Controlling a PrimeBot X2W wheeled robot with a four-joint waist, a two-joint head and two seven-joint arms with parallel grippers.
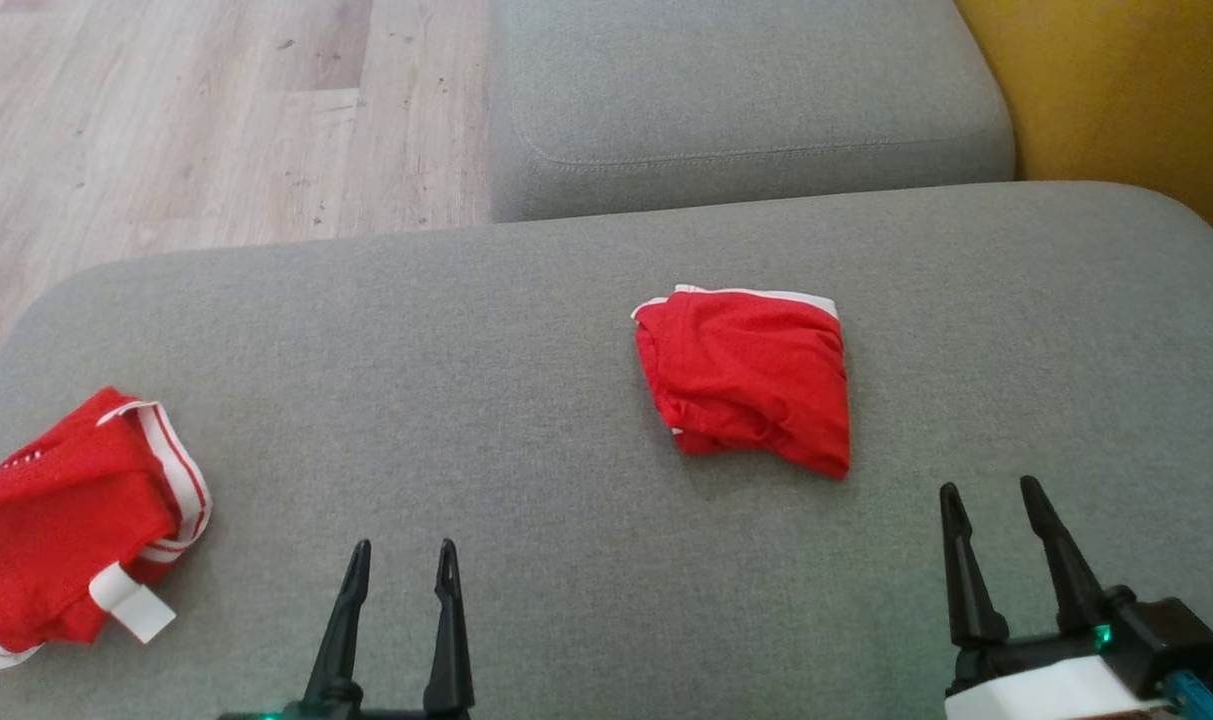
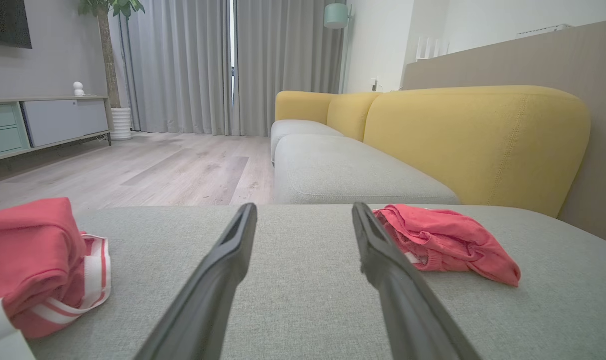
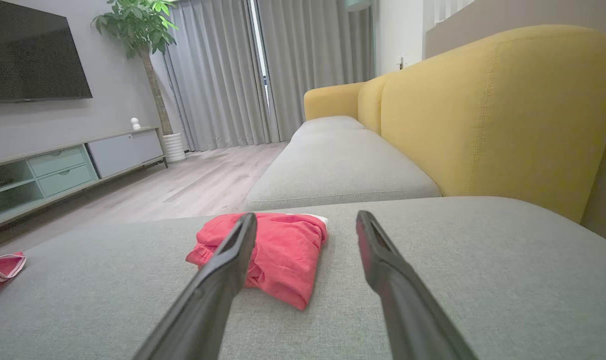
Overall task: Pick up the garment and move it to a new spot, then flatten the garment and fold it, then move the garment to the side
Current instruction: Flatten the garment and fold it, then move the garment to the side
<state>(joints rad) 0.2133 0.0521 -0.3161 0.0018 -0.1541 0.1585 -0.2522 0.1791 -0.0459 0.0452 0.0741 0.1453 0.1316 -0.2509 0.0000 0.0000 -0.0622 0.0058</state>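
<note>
Folded red garment (image 1: 746, 380) on cushion (image 1: 526, 330) — grippers spread

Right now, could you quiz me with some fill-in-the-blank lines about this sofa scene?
The middle garment on the grey cushion is ____ in colour.
The left pincer and the right pincer both stand ____, holding nothing.
The striped garment lies on the robot's ____ side.
The sofa backrest is ____.
Missing words: red; open; left; yellow.

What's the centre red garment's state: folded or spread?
Folded: the centre red garment lies as a compact layered bundle on the grey cushion.
</note>
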